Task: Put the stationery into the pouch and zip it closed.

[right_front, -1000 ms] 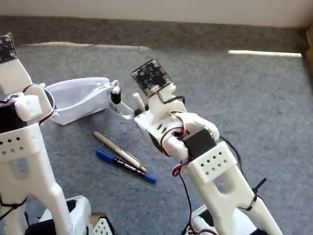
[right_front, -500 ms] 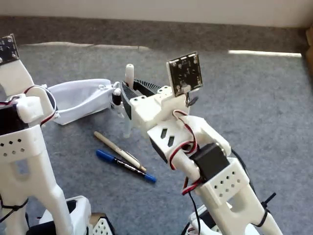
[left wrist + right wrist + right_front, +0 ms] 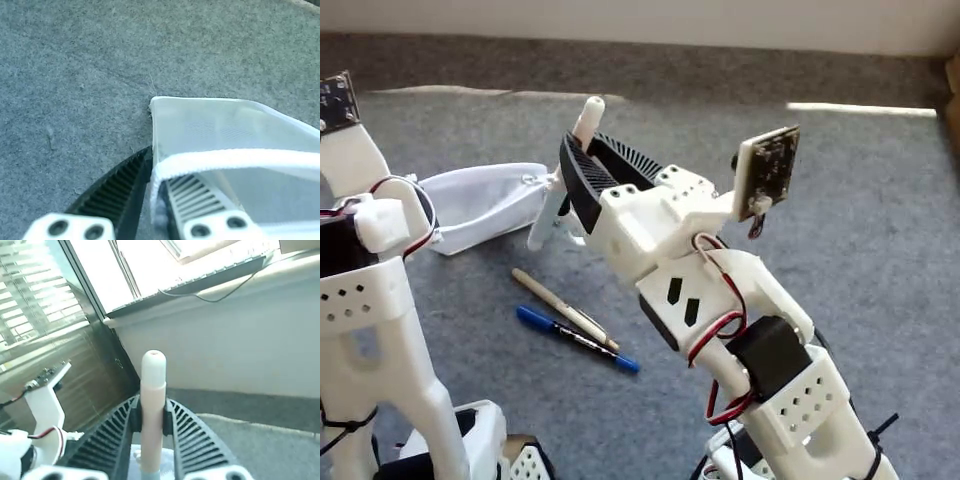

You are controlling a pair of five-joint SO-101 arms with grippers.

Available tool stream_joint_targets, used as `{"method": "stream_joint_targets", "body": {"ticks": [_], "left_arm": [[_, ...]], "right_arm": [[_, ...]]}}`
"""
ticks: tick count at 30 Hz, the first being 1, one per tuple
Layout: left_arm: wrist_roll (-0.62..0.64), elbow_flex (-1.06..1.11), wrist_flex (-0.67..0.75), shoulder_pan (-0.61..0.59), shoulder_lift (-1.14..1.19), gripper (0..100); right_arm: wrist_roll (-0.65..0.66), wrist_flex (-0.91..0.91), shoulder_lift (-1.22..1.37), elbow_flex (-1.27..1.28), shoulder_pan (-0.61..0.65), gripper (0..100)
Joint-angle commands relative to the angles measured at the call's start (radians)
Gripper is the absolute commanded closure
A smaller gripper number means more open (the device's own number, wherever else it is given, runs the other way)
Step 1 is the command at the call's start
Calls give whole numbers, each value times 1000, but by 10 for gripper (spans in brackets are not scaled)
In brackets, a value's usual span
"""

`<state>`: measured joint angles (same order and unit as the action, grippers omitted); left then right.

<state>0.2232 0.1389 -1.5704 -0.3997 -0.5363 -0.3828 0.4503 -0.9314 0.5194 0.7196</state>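
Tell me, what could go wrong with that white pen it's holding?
The white pen sits tilted in the right tool, so it could slip or miss the opening of the pouch. The left tool pinches only the pouch edge, so a nudge might pull the fabric free.

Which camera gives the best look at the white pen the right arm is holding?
The high view: it shows the white pen along its length, tilted in the right gripper, its lower end by the pouch. The right wrist view shows its upper end close up, clamped. The left wrist view looks at the pouch's corner.
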Motion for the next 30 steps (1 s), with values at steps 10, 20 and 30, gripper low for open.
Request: {"method": "stream_joint_targets", "body": {"ticks": [10,20,30], "left_arm": [[6,4,14,15,4,994],[6,5,15,15,4,994],[6,5,15,15,4,994]], "right_arm": [[-5,-484,-25,170,13,995],[-5,-835,-13,390,15,995],[-5,-1078,263,394,13,995]]}}
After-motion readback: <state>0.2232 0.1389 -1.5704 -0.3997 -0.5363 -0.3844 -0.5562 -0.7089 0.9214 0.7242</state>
